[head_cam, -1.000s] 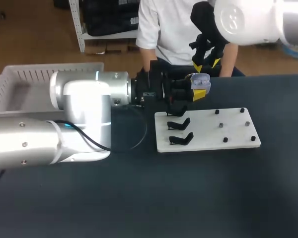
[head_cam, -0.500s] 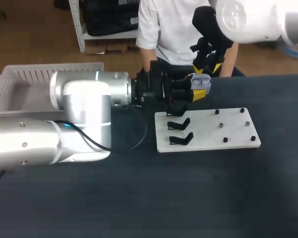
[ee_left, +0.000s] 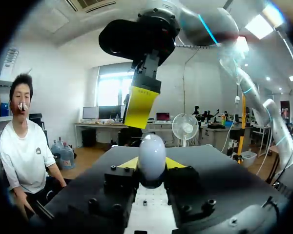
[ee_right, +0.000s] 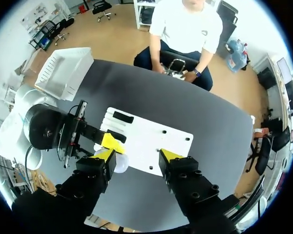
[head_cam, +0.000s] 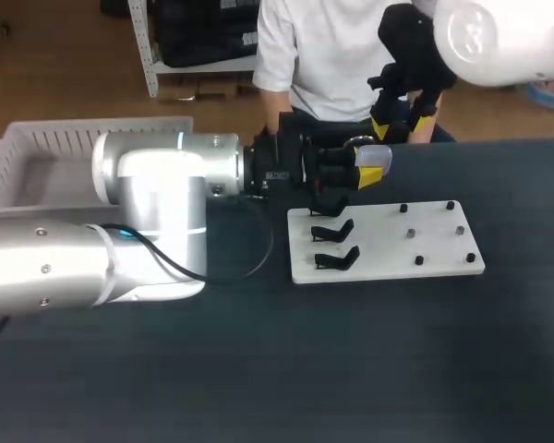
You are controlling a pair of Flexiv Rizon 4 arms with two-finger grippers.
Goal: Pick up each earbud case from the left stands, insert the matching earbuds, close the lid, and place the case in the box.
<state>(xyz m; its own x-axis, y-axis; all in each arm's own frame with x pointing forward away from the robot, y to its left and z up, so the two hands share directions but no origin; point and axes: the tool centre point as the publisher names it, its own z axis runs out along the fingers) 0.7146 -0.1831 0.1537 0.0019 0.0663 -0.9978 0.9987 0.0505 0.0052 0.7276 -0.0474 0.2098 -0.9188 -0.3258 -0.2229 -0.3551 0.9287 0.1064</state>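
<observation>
Case (ee_left: 152, 153) off stands (head_cam: 334, 245), pinched in left gripper (ee_left: 151, 165). Right gripper (ee_right: 139, 155) spread, just above it. Only boxing apparently left. No case seen in box (head_cam: 37, 138).

One earbud case (ee_left: 152, 158), three black stands (head_cam: 333, 231), one white board (head_cam: 388, 247), one box (head_cam: 102, 125), six small pegs (head_cam: 418, 260).

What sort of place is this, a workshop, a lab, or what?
Probably a robotics lab bench: over a dark table the left gripper is shut on a rounded white earbud case, the right gripper hangs open, near a flat white board with black stands; a white slatted plastic box waits nearby.
</observation>
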